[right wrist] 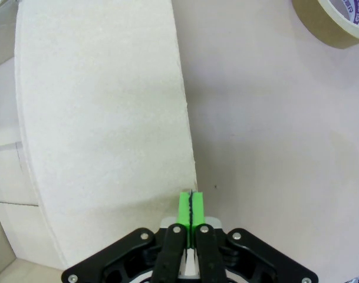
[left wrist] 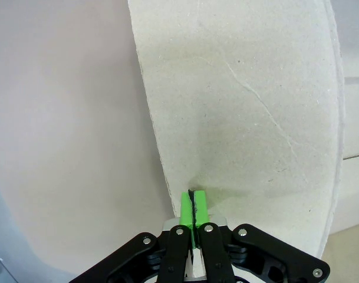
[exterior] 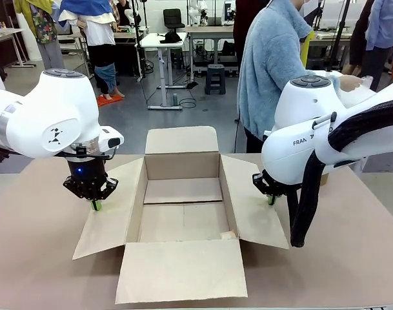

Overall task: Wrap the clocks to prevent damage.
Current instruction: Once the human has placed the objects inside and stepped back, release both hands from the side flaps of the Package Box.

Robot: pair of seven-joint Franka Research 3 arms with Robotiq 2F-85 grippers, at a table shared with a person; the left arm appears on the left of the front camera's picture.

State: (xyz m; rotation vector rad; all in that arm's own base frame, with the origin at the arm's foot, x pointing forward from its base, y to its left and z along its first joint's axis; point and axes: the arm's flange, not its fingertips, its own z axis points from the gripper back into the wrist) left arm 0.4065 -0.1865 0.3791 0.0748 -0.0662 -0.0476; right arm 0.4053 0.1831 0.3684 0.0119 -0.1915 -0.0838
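Evidently barely begun: the cardboard box (exterior: 183, 166) stands open mid-worktop (exterior: 35, 258), floor bare, nothing packed inside; where the clocks are I cannot tell. At the 9 o'clock flap (exterior: 109, 216), the left pincer (exterior: 95, 205) is closed and empty, tips at the flap's edge. At the 3 o'clock flap (exterior: 251, 210), the right pincer (exterior: 271, 200) is likewise closed on nothing. All wrapping remains.

Brown table (exterior: 41, 258): open cardboard box (exterior: 183, 223) at centre; tape roll (right wrist: 337, 22) beside it.
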